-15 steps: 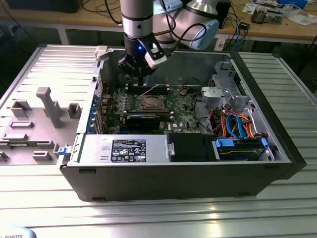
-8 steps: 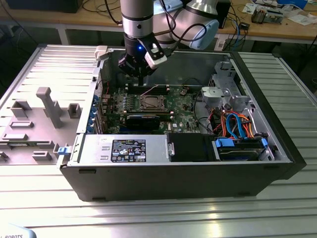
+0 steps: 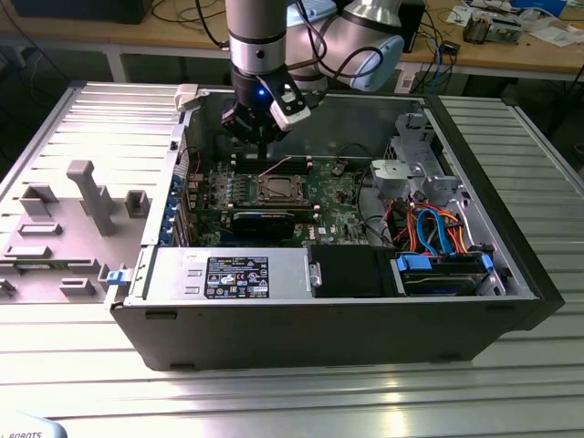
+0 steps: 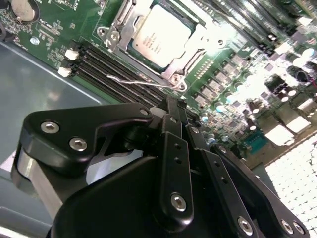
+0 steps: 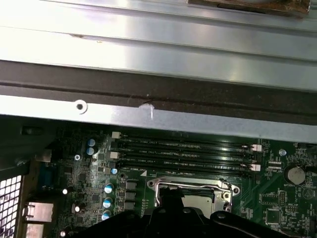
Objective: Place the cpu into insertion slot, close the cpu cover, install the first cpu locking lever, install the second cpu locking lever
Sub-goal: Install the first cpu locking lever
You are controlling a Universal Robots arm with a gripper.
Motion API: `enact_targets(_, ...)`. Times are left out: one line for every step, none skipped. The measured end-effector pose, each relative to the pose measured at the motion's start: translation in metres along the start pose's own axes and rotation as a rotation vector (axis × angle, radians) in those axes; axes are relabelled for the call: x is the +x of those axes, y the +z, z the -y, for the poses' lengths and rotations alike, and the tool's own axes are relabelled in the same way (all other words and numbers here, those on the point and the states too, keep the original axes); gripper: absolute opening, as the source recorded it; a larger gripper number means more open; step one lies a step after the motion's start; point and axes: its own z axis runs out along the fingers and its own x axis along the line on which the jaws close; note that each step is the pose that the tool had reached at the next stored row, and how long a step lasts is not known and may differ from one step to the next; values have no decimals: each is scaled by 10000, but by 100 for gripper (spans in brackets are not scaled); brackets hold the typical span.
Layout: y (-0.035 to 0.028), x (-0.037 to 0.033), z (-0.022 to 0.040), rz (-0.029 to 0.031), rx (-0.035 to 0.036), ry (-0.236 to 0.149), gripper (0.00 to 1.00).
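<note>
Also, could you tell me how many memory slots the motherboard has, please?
More than 4, with 4 side by side in the first wrist view: the outermost memory slot beside the case wall, two between, the innermost beside the insertion slot. The slots on the socket's other side are out of that view.

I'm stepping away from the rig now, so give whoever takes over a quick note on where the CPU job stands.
Gripper: fingers together, holding nothing, poised just above the socket edge by the memory slots.
CPU: seated in the insertion slot.
CPU cover: closed over the chip, its window framing the metal top.
Locking lever: one thin wire lever stands out beside the socket, apparently not latched.
Left: the locking levers; I cannot tell the second one's state.
</note>
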Motion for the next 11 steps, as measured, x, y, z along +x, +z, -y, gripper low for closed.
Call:
enact_targets(6,-16,1,11,-52,69,11)
enact_targets(10,-41,2,15,-48,137,11)
enact_targets(16,-59,4,19,-49,156,11)
enact_targets(26,-79,6,21,-48,172,11)
enact_targets(44,-107,10,22,-45,214,11)
enact_targets(54,-126,11,25,-43,237,11)
enact_targets(63,-141,12,25,-43,251,11)
enact_targets(79,-158,10,26,-43,256,11)
enact_targets(96,-161,1,27,-43,259,11)
enact_targets(114,-163,-7,28,-44,258,11)
enact_targets(130,-167,-11,28,-44,255,11)
